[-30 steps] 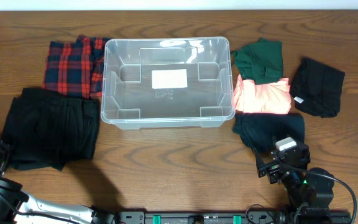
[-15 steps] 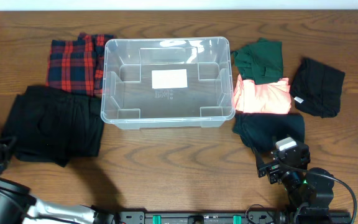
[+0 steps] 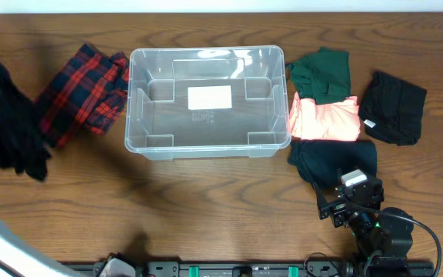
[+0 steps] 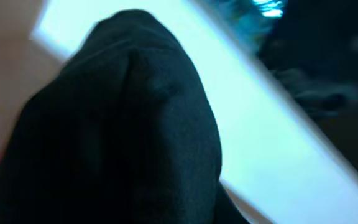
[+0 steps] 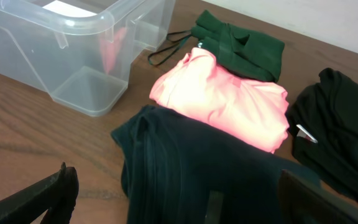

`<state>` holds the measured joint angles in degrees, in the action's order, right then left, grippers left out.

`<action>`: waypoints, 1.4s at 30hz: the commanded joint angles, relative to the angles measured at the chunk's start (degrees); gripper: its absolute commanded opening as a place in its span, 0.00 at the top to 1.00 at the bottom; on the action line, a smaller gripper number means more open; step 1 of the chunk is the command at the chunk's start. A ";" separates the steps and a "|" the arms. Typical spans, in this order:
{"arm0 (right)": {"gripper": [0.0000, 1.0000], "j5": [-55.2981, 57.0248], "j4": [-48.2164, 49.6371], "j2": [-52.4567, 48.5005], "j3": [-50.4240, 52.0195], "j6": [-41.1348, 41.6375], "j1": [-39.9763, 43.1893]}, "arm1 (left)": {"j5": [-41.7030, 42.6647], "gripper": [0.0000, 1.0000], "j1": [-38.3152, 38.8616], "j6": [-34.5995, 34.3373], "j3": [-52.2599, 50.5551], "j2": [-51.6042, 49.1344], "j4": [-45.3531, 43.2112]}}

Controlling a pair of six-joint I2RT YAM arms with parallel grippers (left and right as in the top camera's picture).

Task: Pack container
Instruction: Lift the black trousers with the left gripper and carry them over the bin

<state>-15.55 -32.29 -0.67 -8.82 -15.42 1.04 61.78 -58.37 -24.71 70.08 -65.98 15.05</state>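
At the table's left edge, a black garment (image 3: 6,115) hangs raised. The left gripper holds the garment. The right gripper (image 5: 178,186) stands apart. The container (image 3: 132,100) sits at the centre, empty. Advise carrying the garment above the rim before lowering.

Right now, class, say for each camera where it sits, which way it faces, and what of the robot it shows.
Overhead: above the table, looking straight down at the container; the right arm shows.
Left wrist: a black garment fills it close up; no fingers visible.
Right wrist: low, facing the pink garment and a container corner; the open right pincer shows.
Overhead and right wrist share those two.
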 commanded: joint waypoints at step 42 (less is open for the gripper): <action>0.01 0.13 -0.07 0.35 0.13 0.61 0.81 | -61.70 0.94 87.97 -24.37 1.29 -20.83 -15.74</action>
<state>-15.57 -32.29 -0.69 -8.82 -15.42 1.04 3.75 29.36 -48.45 69.87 -87.55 -1.91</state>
